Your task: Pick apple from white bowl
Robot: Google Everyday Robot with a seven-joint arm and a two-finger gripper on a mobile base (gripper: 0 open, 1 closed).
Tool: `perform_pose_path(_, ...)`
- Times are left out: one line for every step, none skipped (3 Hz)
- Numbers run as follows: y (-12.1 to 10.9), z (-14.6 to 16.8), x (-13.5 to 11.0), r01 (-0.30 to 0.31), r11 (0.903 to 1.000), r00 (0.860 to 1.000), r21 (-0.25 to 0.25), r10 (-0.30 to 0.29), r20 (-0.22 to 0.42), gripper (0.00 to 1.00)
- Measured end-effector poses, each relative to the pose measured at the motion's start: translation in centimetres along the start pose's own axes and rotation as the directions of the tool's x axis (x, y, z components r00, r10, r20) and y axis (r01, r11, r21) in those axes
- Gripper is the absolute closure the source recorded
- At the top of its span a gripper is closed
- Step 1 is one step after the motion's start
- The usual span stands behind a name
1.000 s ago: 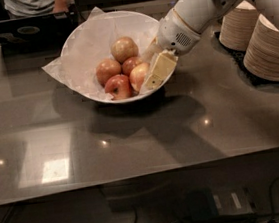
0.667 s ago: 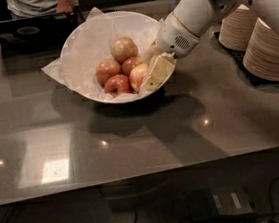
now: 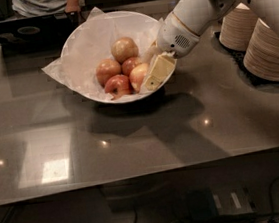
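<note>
The white bowl [image 3: 79, 45], lined with crinkled white paper, stands on the dark table and holds several apples. The apple [image 3: 137, 75], orange-red over pale yellow, lies at the right of the pile, beside a darker red apple [image 3: 118, 84] and below a paler tan-yellow one [image 3: 125, 48]. My gripper [image 3: 151, 79] reaches down into the bowl's right side from the upper right. Its cream-coloured end rests against the apple's right flank and hides that side of it. The white arm [image 3: 193, 11] slants over the bowl's right rim.
Two stacks of tan paper plates [image 3: 271, 50] stand at the right, close to the arm. A person [image 3: 46, 1] stands behind the table at the top left. The glossy grey table [image 3: 132, 134] reaches to its front edge below the bowl.
</note>
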State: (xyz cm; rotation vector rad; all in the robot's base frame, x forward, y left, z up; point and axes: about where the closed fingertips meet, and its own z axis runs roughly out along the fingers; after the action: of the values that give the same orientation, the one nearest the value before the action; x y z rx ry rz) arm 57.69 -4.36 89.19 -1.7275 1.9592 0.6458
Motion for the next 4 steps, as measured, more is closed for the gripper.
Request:
perform_pose_path(0.02, 0.24, 0.10, -0.014, 0.9998, 1.000, -0.012, 0.014, 0.000, 0.41)
perform_pose_path(0.04, 0.01, -0.09, -0.014, 0.9998, 1.000, -0.013, 0.014, 0.000, 0.43)
perform_pose_path(0.02, 0.74, 0.32, -0.035, 0.9986, 0.999, -0.040, 0.035, -0.007, 0.78)
perform_pose_path(0.03, 0.57, 0.18, -0.035, 0.9986, 0.999, -0.040, 0.034, -0.007, 0.99)
